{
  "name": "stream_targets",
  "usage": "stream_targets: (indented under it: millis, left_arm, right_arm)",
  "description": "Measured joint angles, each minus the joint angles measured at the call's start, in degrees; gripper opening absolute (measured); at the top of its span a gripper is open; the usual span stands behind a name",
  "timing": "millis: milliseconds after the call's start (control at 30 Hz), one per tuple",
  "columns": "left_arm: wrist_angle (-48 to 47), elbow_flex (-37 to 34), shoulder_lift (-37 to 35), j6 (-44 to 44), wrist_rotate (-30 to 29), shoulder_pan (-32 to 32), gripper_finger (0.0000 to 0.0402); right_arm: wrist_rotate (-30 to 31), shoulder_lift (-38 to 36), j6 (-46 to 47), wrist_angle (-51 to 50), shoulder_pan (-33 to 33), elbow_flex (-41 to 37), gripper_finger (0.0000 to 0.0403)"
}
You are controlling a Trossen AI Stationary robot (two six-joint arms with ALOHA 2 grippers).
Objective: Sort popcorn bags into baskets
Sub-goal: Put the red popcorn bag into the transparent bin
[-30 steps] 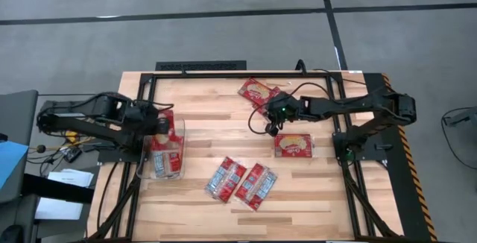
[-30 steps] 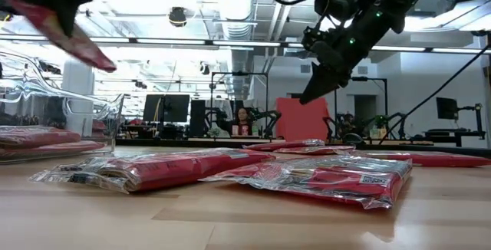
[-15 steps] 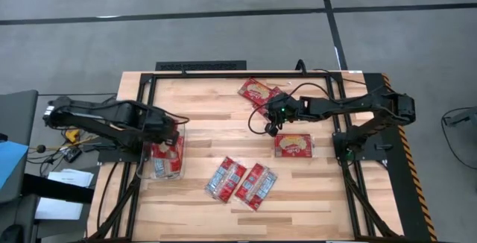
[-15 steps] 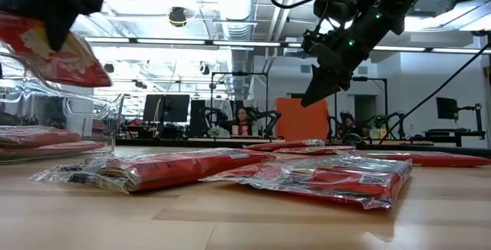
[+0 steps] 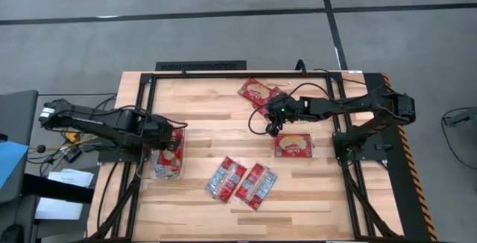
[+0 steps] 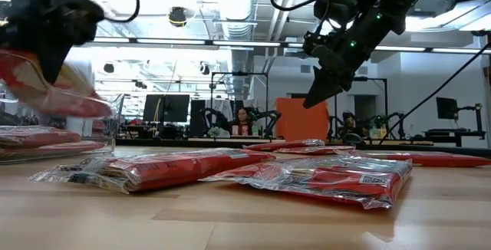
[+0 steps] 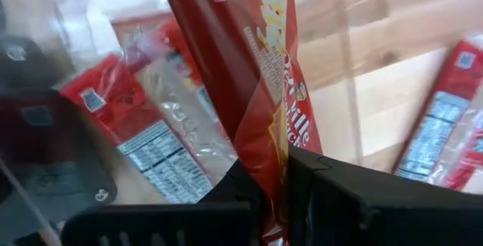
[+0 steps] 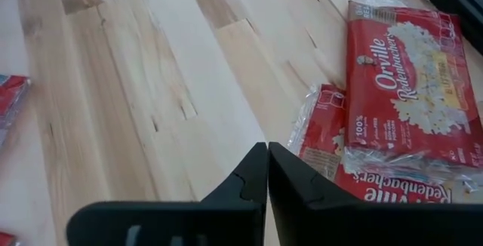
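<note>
While the left gripper (image 7: 275, 193) hangs over the clear tub (image 5: 181, 135) at the tabletop's (image 5: 209, 124) left side, its jaws pinch a red popcorn bag (image 7: 256, 80) by its upper edge, and the risk starts there. The bag stands nearly on end above the packets already lying in the tub (image 7: 155, 136), so if it is let go from this tilt it may lean on the wall or tip out over the rim rather than lie flat. The tub is light and see-through; a nudge from the arm could slide it.

Nearer the front edge, 2 bags (image 5: 241, 181) lie side by side, close together, which could let one grab drag both. Further back, a single bag (image 5: 294, 145) sits just under the right gripper (image 5: 273, 126), whose jaws look almost pressed together in the wrist view, holding nothing. 2 more overlapping bags (image 8: 392, 118) lie toward the far edge; a pinch there might lift only the top wrapper.
</note>
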Motion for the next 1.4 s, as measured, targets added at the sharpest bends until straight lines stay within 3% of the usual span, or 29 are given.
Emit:
stream_targets:
  millis: [67, 333, 667, 833, 1000, 1200, 1400]
  left_arm:
    - [3.64, -2.53, -1.12, -0.01, 1.09, 0.0, 0.0001]
    - [3.91, -6.32, -1.49, -1.08, 1.47, 0.02, 0.0015]
    - [1.9, -4.77, -3.58, -5.21, 2.79, 0.02, 0.015]
    - [-6.43, 1.72, -4.11, -9.45, 2.08, 0.02, 0.0179]
    - [-5.61, 8.74, -2.43, -4.43, -3.79, 0.0, 0.0145]
    - [-1.02, 5.4, 3.94, 0.61, -3.19, 0.0, 0.0014]
    - [-1.61, 2.04, 11.94, 1.21, -0.02, -0.35, 0.0002]
  right_arm:
    - [0.01, 0.0, -0.37, 0.02, 0.0, 0.0, 0.0033]
    - [0.01, 0.0, -0.44, -0.04, 0.0, 0.0, 0.0019]
    - [0.0, -0.02, -2.99, -0.04, -0.07, 0.02, 0.0051]
    - [-0.01, -0.02, -3.01, 0.0, -0.07, 0.02, 0.005]
    - [-0.01, -0.02, -2.98, 0.09, -0.07, 0.02, 0.005]
    - [-0.01, -0.02, -2.97, -0.24, -0.07, 0.02, 0.005]
    - [-0.01, -0.02, -2.95, -1.8, -0.07, 0.02, 0.0049]
